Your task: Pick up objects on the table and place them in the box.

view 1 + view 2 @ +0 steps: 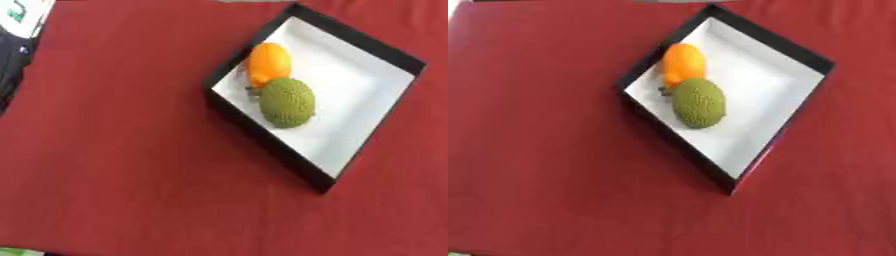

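Two items sit in the box (367,50): an orange fruit (269,61) against the left wall and a green bumpy fruit (287,102), jackfruit-like in shape, just beside it toward the middle. They look to be touching. The box is black-walled with a white floor, rotated diamond-wise on the red tablecloth (131,150); much of its floor on the right is bare.

Neither hand is visible in either eye view, so I can't tell whether the fingers are spread, curled or carrying anything.

No loose objects show on the cloth in these views. My read: the task is still under way.

If another item is to come:
- Drop it on the bare white area, right of the green fruit.
- Come in from above and clear the wall.
- Release low; round fruit will likely roll.

Dark object (10,55) at left edge; can't identify.
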Robot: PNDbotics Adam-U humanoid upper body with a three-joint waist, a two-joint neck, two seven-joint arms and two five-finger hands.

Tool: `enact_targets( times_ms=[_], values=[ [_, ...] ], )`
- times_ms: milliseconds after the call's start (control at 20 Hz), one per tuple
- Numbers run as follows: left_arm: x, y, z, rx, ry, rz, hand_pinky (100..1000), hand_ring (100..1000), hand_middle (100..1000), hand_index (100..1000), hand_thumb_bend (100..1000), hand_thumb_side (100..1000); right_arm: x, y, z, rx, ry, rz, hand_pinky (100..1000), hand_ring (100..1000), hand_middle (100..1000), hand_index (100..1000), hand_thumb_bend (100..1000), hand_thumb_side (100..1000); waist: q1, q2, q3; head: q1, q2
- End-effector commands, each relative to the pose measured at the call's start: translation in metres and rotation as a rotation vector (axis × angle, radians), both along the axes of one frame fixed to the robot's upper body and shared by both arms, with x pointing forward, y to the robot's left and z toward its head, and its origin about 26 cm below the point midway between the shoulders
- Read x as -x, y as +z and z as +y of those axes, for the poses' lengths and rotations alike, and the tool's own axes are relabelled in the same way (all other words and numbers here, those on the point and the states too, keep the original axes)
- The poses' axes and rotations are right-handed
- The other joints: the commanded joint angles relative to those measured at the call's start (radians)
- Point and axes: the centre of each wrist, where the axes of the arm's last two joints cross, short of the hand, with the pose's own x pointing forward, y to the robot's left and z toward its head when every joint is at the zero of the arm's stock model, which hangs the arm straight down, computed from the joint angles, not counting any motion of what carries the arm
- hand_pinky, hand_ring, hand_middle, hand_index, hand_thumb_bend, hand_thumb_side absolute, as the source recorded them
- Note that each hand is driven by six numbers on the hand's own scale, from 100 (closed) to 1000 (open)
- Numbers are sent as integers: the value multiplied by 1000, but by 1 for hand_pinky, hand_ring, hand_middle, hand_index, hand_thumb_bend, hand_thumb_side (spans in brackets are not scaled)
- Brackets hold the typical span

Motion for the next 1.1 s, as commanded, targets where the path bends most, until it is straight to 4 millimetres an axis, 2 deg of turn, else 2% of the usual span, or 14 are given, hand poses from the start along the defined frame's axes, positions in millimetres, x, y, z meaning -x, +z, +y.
enact_targets(
  times_ms=[50, 100, 200, 400, 500, 550, 600, 700, 750, 850, 950, 1050, 1100],
  values=[
    [9, 23, -50, -113, -147, -81, 726, 675, 614, 547, 315, 100, 5, 22, -8, 61, 6, -53, 956, 1000, 716, 808, 100, 483, -9, -42, -2, -8, 3],
    [12, 25, -69, -154, -198, -95, 730, 679, 618, 551, 330, 100, 7, 23, -11, 67, 1, -58, 956, 1000, 717, 808, 100, 477, -9, -44, 0, -12, 1],
    [18, 17, -104, -240, -297, -97, 732, 680, 620, 555, 338, 100, 11, 24, -15, 78, -12, -63, 955, 1000, 716, 808, 100, 471, -9, -47, 3, -17, 0],
    [35, -19, -166, -405, -493, -75, 728, 676, 618, 562, 302, 100, 16, 19, -18, 79, -37, -46, 956, 1000, 716, 807, 100, 470, -9, -51, 14, -31, -2],
    [45, -37, -183, -469, -564, -66, 724, 673, 617, 565, 266, 100, 17, 15, -18, 77, -41, -32, 957, 1000, 715, 807, 100, 470, -7, -51, 18, -36, -4],
    [50, -43, -187, -492, -583, -63, 721, 672, 617, 572, 328, 100, 17, 14, -17, 79, -42, -25, 957, 1000, 715, 807, 100, 470, -6, -51, 18, -36, -4],
    [53, -51, -188, -510, -593, -49, 720, 672, 617, 578, 224, 100, 17, 13, -17, 81, -43, -19, 957, 1000, 715, 807, 100, 470, -4, -50, 17, -37, -5],
    [54, -67, -189, -538, -591, 1, 726, 680, 624, 595, 226, 100, 16, 11, -16, 82, -43, -10, 957, 1000, 714, 806, 100, 470, -2, -50, 15, -38, -4],
    [54, -71, -189, -550, -586, 20, 743, 697, 642, 626, 256, 100, 16, 11, -15, 83, -43, -8, 957, 1000, 714, 806, 100, 470, -1, -51, 15, -38, -3],
    [52, -76, -187, -576, -568, 55, 796, 761, 719, 804, 320, 100, 16, 10, -15, 85, -42, -5, 957, 1000, 715, 806, 100, 470, -2, -51, 15, -39, 0],
    [52, -74, -184, -598, -545, 74, 858, 833, 796, 903, 420, 257, 16, 9, -14, 85, -43, -4, 957, 1000, 715, 806, 100, 456, -3, -51, 16, -42, 1],
    [53, -69, -182, -611, -524, 84, 871, 858, 821, 932, 562, 449, 16, 8, -14, 83, -43, -2, 957, 1000, 715, 806, 100, 470, -4, -51, 18, -49, 2],
    [55, -67, -180, -613, -516, 89, 875, 862, 826, 935, 601, 490, 16, 7, -14, 83, -43, -1, 957, 1000, 714, 806, 100, 470, -4, -51, 19, -54, 2]
  ],
)
